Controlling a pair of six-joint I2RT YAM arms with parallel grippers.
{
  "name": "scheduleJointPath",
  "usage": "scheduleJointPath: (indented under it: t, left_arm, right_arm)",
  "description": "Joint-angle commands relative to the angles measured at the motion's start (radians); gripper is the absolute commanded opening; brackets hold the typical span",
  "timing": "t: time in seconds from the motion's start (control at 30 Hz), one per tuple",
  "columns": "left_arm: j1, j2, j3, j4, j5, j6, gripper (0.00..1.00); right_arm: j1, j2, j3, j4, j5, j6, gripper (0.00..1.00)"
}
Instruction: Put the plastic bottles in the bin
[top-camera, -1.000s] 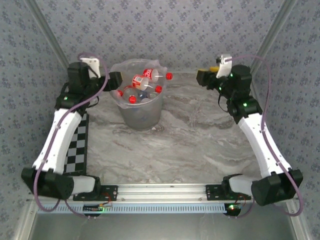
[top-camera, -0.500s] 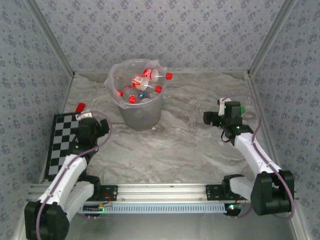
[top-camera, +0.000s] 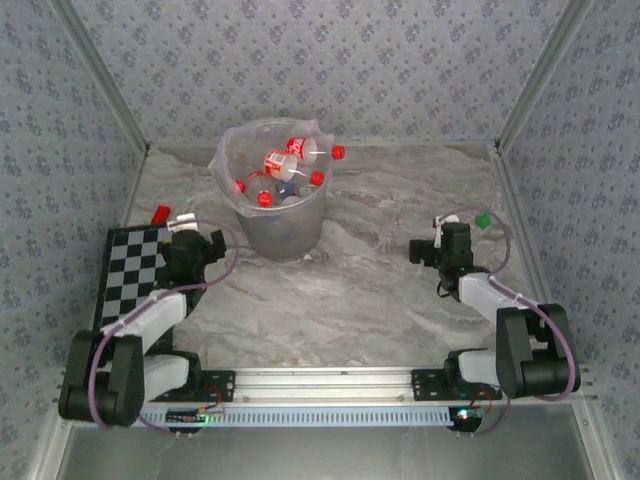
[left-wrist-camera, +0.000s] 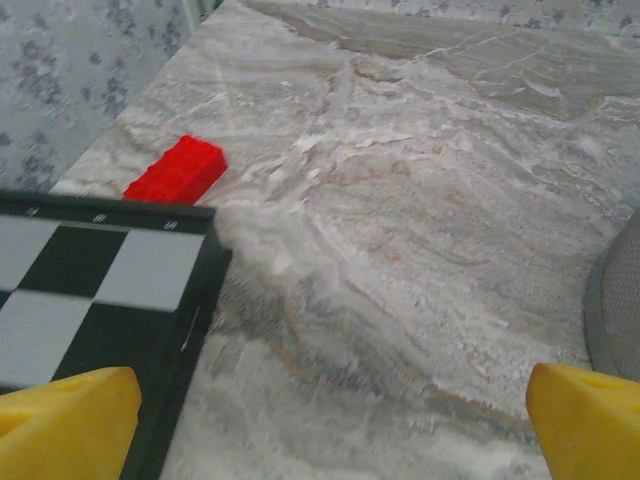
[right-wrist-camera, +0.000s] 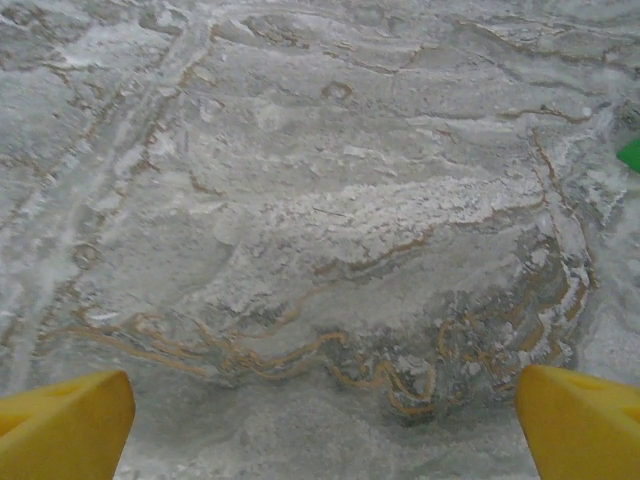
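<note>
The bin (top-camera: 272, 215), a translucent greyish bucket with a clear bag, stands at the back centre of the marble table. Several plastic bottles (top-camera: 287, 165) with red labels and red or white caps lie piled inside it. My left gripper (top-camera: 190, 238) sits low, to the left of the bin and in front of it. It is open, its yellow fingertips (left-wrist-camera: 62, 425) wide apart over bare marble, and the bin's wall (left-wrist-camera: 615, 310) shows at the right edge of the left wrist view. My right gripper (top-camera: 438, 238) is low at the right. It is open, its fingertips (right-wrist-camera: 585, 420) spread with nothing between them.
A red block (top-camera: 160, 214) (left-wrist-camera: 177, 170) lies by the far corner of a black-and-white checkerboard (top-camera: 130, 275) (left-wrist-camera: 80, 290) on the left. A small green block (top-camera: 483, 220) (right-wrist-camera: 630, 153) sits right of my right gripper. Patterned walls close in the table's sides and back.
Both arms have come down from the back of the table and folded low toward their bases. The bottles in the bin have not moved.
</note>
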Motion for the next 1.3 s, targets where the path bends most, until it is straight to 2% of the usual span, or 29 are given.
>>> scheduleJointPath:
  t: [0.0,0.1,0.23,0.43,0.5,0.6,0.67,0.8,0.83,0.97,1.03,1.07,1.13,1.17,1.2,1.23,1.27]
  left_arm:
    - [0.005,0.054,0.068,0.091,0.044,0.083,0.99]
    - [0.006,0.064,0.055,0.166,0.097,0.116,0.99]
    - [0.007,0.1,0.103,0.116,0.118,0.131,0.99]
    - [0.006,0.086,0.085,0.122,0.07,0.18,0.99]
    - [0.014,0.131,0.071,0.16,0.055,0.198,0.99]
    - [0.035,0.216,0.056,0.234,0.089,0.193,0.99]
    - [0.035,0.231,0.079,0.217,0.087,0.207,0.99]
    - [0.068,0.31,0.077,0.3,0.107,0.189,0.99]
    - [0.074,0.31,0.094,0.255,0.112,0.177,0.99]
    - [0.112,0.323,0.102,0.259,0.139,0.141,0.99]
    - [0.12,0.324,0.104,0.252,0.147,0.136,0.99]
    - [0.119,0.322,0.105,0.25,0.147,0.135,0.99]
    - [0.12,0.319,0.081,0.292,0.163,0.137,0.99]
    - [0.134,0.324,0.041,0.36,0.204,0.134,0.99]
    - [0.139,0.373,-0.003,0.513,0.22,0.144,0.99]
    - [0.137,0.37,-0.003,0.485,0.218,0.144,0.99]
    - [0.14,0.337,0.031,0.368,0.229,0.134,0.99]
  right_arm:
    - [0.003,-0.008,-0.025,0.158,0.059,-0.037,1.0]
    - [0.003,-0.017,-0.044,0.2,0.082,-0.044,1.0]
    - [-0.008,0.01,-0.039,0.245,0.099,-0.051,1.0]
    - [-0.014,0.089,0.004,0.296,0.087,-0.067,1.0]
    - [-0.013,0.109,0.02,0.294,0.088,-0.068,1.0]
    - [-0.013,0.124,0.027,0.306,0.092,-0.088,1.0]
    - [-0.016,0.124,0.011,0.348,0.078,-0.11,1.0]
    - [-0.02,0.099,-0.021,0.379,0.027,-0.121,1.0]
    - [-0.023,0.099,-0.023,0.381,0.026,-0.118,1.0]
    - [-0.047,0.134,0.005,0.36,0.005,-0.115,1.0]
    - [-0.094,0.241,-0.05,0.567,-0.039,-0.06,1.0]
    - [-0.138,0.229,-0.064,0.568,-0.1,-0.044,1.0]
    - [-0.129,0.242,-0.081,0.621,-0.082,-0.049,1.0]
    - [-0.126,0.23,-0.07,0.577,-0.074,-0.049,1.0]
    - [-0.129,0.238,-0.074,0.594,-0.075,-0.046,1.0]
    - [-0.131,0.235,-0.074,0.591,-0.077,-0.044,1.0]
    - [-0.132,0.235,-0.073,0.586,-0.077,-0.044,1.0]
